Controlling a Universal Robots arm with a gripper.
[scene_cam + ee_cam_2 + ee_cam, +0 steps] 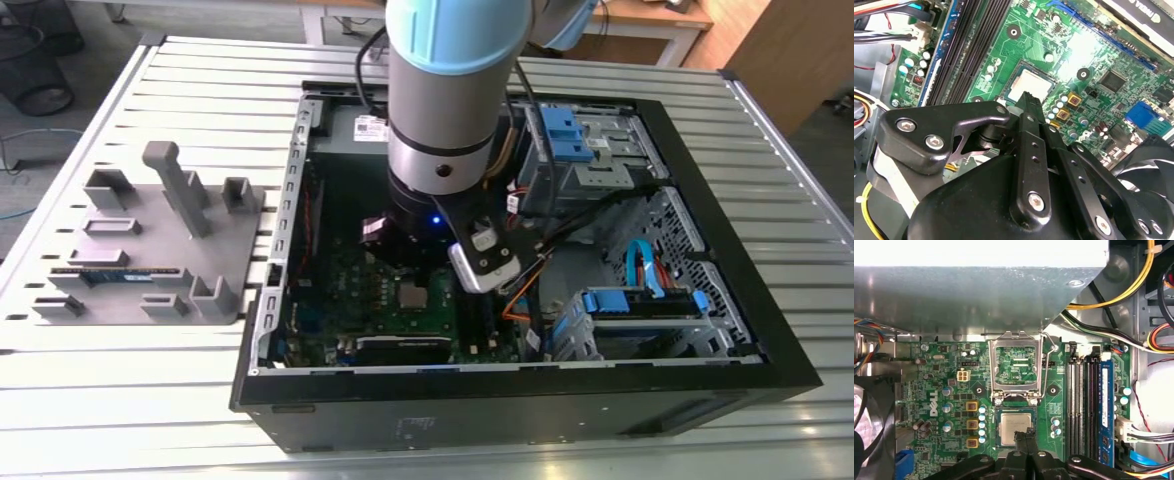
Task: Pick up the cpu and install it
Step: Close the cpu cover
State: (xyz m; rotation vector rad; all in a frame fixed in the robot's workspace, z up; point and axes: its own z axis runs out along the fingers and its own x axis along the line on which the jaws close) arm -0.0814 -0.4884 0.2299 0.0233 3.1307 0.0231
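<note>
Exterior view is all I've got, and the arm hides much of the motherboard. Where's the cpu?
Observer: In the first wrist view the cpu lies flat in its socket, silver top up.
Operator: Retention frame?
Observer: The hinged frame is swung open, clear of the cpu.
Operator: Tool?
Observer: The tool is shut with nothing between its fingers. Its tips are over one edge of the cpu; I can't tell whether they touch it.

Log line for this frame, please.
cpu: flat on motherboard | hinged frame: open | gripper: shut, tips over cpu edge, holding nothing
</note>
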